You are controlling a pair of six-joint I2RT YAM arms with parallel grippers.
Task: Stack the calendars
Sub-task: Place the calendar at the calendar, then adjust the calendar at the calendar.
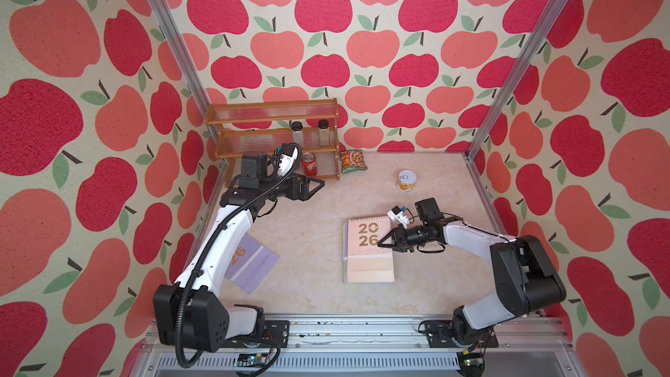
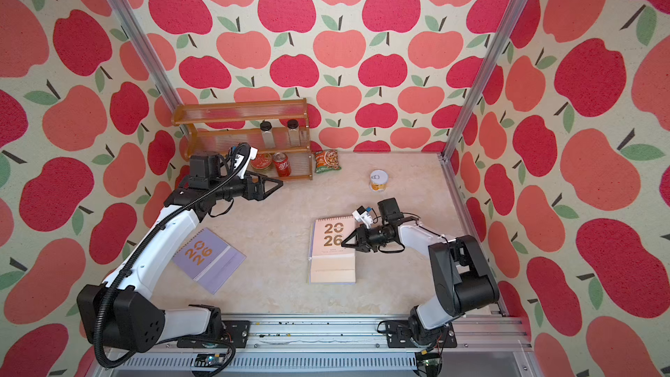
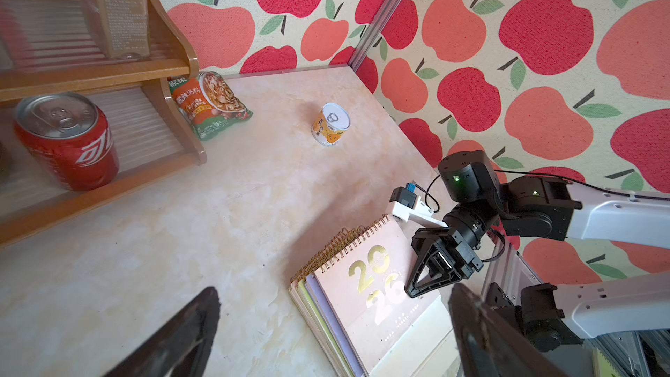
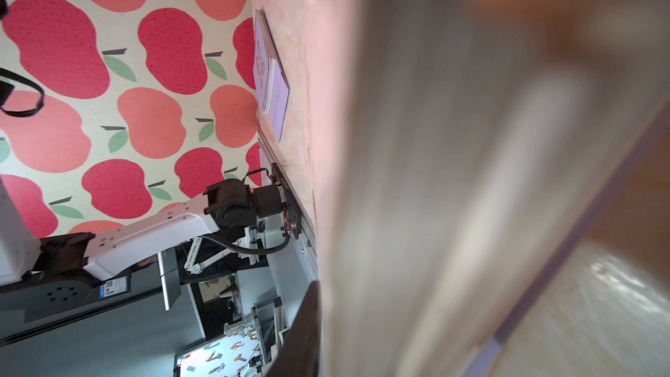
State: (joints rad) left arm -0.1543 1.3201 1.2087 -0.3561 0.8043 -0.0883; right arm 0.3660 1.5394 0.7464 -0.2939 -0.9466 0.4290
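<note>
A stack of several calendars lies right of the table's middle, a pink one with gold "2026" (image 1: 368, 248) (image 2: 331, 246) (image 3: 373, 284) on top; lilac and yellow-green edges show beneath it. A single lilac calendar (image 1: 250, 262) (image 2: 208, 259) (image 4: 272, 77) lies at the front left, partly under my left arm. My right gripper (image 1: 380, 242) (image 2: 344, 242) (image 3: 411, 291) has its tips at the pink cover's right edge; that cover (image 4: 398, 139) fills the right half of the right wrist view, blurred, beside one finger (image 4: 304, 331). My left gripper (image 1: 319, 184) (image 2: 279, 184) (image 3: 335, 290) is open and empty near the rack.
A wooden rack (image 1: 275, 139) at the back left holds two bottles (image 1: 297, 132) and a red cola can (image 1: 309, 164) (image 3: 69, 139). A green snack packet (image 1: 352, 161) leans beside it. A yellow tin (image 1: 406, 180) stands at the back right.
</note>
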